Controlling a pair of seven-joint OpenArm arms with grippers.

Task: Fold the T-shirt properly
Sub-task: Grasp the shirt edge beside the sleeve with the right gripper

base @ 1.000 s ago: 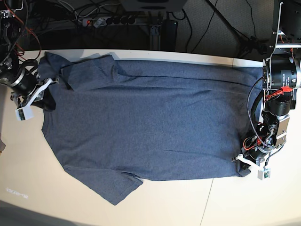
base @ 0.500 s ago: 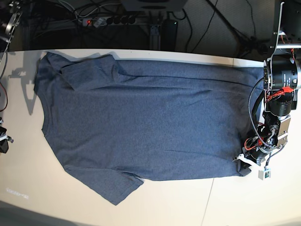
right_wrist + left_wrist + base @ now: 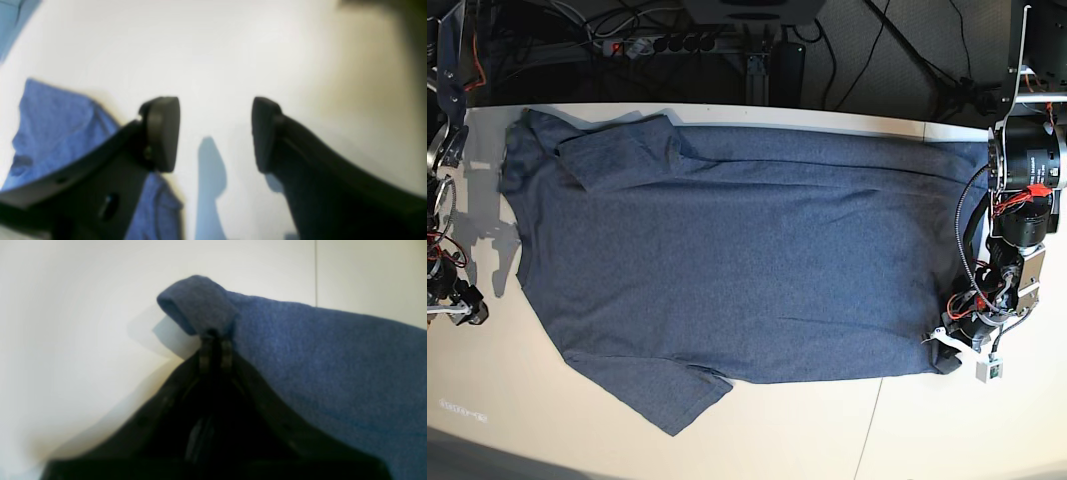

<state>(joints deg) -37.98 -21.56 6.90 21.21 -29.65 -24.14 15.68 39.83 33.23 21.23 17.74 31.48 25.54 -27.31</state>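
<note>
Lying spread flat and plain side up, the T-shirt (image 3: 747, 250) covers most of the white table (image 3: 927, 430), its collar end toward nine o'clock and its hem toward three o'clock in the base view, with one sleeve folded over the body at eleven o'clock and the other splayed out at seven o'clock. At the hem's four o'clock corner the left gripper (image 3: 215, 340) is pinched tight on a small roll of the cloth. The right gripper (image 3: 215, 133) hangs over bare table beside the collar end, its pads wide apart and holding nothing. To fold well, I judge the right side should take a matching corner at the shoulder nearest seven o'clock before either arm lifts. Both should then rise together, keeping the edge taut so no crease forms. The tucked sleeve may need flattening first.
</note>
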